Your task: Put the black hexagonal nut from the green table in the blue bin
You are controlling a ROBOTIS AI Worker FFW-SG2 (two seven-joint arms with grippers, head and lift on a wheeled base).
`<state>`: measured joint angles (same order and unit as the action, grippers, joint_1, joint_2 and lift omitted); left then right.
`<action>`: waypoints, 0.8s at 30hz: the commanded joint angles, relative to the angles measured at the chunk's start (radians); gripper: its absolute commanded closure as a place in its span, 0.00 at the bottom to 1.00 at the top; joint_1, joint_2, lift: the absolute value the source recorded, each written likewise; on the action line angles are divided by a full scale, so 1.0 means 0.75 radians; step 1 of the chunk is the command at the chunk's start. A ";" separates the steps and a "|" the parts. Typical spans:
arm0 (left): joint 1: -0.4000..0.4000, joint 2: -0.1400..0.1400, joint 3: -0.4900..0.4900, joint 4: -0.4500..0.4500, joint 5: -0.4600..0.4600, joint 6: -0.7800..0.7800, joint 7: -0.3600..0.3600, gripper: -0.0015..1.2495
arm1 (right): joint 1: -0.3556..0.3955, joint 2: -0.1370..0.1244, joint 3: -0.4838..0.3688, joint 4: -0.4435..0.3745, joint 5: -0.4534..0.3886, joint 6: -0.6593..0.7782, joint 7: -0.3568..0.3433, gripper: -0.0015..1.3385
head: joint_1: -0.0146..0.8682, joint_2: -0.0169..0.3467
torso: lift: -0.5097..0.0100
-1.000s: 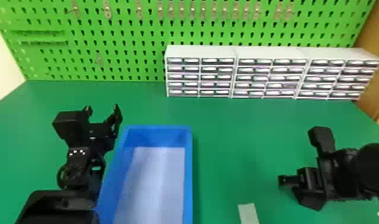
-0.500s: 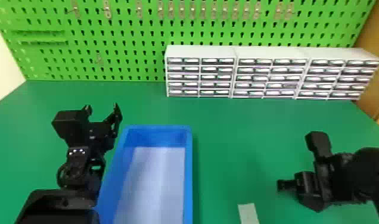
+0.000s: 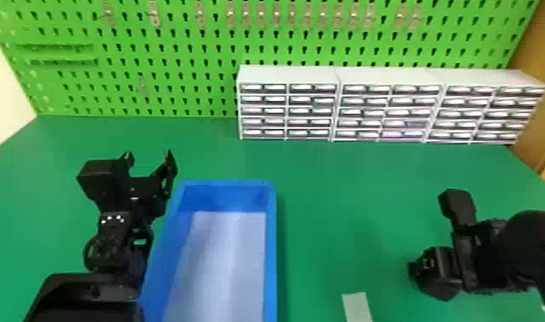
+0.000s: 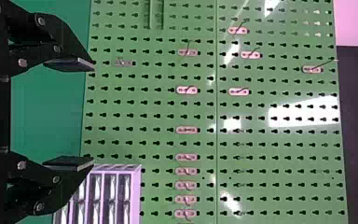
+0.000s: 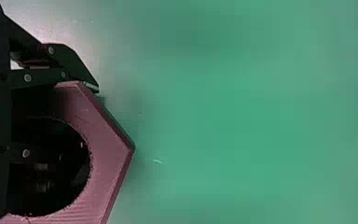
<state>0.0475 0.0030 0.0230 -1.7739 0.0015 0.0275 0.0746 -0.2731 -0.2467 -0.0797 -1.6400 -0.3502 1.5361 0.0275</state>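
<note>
On the right of the head view, my right gripper (image 3: 434, 274) is over the green table (image 3: 327, 214), well to the right of the blue bin (image 3: 271, 257). In the right wrist view, my right gripper (image 5: 91, 116) is shut on the hexagonal nut (image 5: 107, 144), which looks dark pink there. One fingertip touches a corner of the nut; the nut's body hides the other. Blurred green table lies beyond it. Along the bin's left side stands my left gripper (image 3: 149, 160), parked. The left wrist view has the left gripper (image 4: 93, 114) open, nothing between its fingers.
White drawer cabinets (image 3: 336, 77) stand at the back right before the green pegboard (image 3: 190, 85). A pale flat piece (image 3: 357, 306) lies on the table's near part, between the bin and the right arm.
My right gripper has come down to the table top in the head view. The left arm has stayed where it was.
</note>
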 commanded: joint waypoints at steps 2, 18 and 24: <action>0.000 0.000 -0.002 0.001 0.000 0.000 0.001 0.42 | 0.016 -0.011 -0.021 0.002 -0.051 -0.017 0.000 0.76 | 0.76 0.20 | 0.80; 0.002 0.000 -0.002 0.003 0.000 0.000 -0.001 0.42 | 0.068 -0.011 -0.106 -0.026 -0.163 -0.105 0.000 0.82 | 0.76 0.20 | 0.80; 0.002 0.000 -0.002 0.003 0.000 0.000 0.001 0.42 | 0.094 0.010 -0.190 -0.123 -0.167 -0.144 0.000 0.82 | 0.76 0.20 | 0.80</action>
<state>0.0491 0.0031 0.0214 -1.7717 0.0017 0.0276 0.0744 -0.2117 -0.2486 -0.1822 -1.6858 -0.4727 1.4429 0.0277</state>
